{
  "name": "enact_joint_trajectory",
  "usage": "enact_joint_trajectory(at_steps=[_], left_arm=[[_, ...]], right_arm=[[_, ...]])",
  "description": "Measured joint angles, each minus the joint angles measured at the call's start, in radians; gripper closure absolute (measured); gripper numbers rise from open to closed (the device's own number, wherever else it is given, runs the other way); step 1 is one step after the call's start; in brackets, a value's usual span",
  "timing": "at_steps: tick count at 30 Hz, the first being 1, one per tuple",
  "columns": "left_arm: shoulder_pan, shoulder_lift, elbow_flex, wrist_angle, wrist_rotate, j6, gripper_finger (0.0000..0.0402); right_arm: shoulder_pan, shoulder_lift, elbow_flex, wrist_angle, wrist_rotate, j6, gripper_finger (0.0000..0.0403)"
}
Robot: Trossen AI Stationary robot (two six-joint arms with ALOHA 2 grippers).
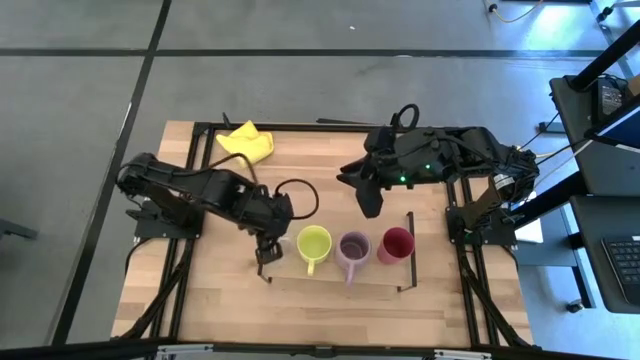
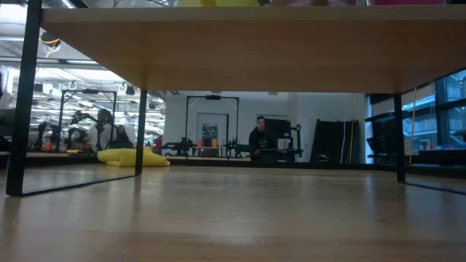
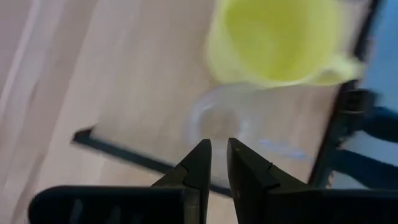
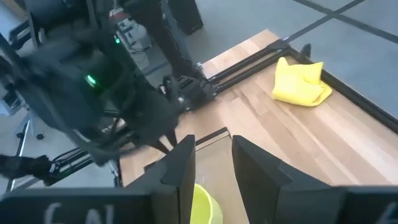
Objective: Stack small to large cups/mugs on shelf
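The left gripper (image 3: 219, 163) fills the near edge of its wrist view, its two dark fingers parted only by a narrow slit with nothing between them. Just past the tips stands the small clear glass (image 3: 219, 121), upright and see-through, its rim a pale ring on the light wood. Behind it and touching or nearly so is the yellow-green mug (image 3: 277, 40), mouth up.

From above, the left gripper (image 1: 266, 250) hangs over the left end of the shelf (image 1: 340, 288), beside that end's black frame. The yellow-green mug (image 1: 314, 243), the purple mug (image 1: 354, 248) and the red cup (image 1: 396, 244) stand in a row along the shelf's long axis. Both mug handles point toward the table's front edge. The red cup sits just inside the right frame. The shelf's front strip is bare.

The right gripper (image 1: 367, 200) hovers behind the row, over the table's middle, well apart from the cups; its fingers (image 4: 180, 168) stand moderately apart, holding nothing. A yellow cloth (image 1: 246, 142) lies near the table's back-left corner.
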Motion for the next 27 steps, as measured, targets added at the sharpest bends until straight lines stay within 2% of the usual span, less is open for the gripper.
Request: enact_joint_trajectory(at_steps=[3,7,11,16,21,27], left_arm=[[-0.027,-0.027,0.001,0.091,0.009,0.029,0.0354],[-0.042,-0.053,0.002,0.152,0.032,0.151,0.0354],[-0.05,-0.082,0.002,0.214,0.14,0.036,0.0354],[-0.079,-0.115,0.001,0.373,0.164,0.081,0.0354],[-0.098,-0.161,0.001,0.513,0.217,0.169,0.0354],[-0.103,-0.224,0.001,0.654,0.222,0.285,0.0354]], right_arm=[[0.003,0.0,0.0,0.015,-0.048,-0.001,0.0295],[0.003,0.0,0.0,0.004,-0.108,-0.034,0.0295],[0.003,0.001,0.0,0.013,-0.19,-0.049,0.0295],[0.003,0.001,0.0,0.014,-0.288,-0.017,0.0295],[0.003,0.001,0.0,0.014,-0.311,-0.018,0.0295],[0.003,0.001,0.0,-0.009,-0.314,-0.043,0.0295]])
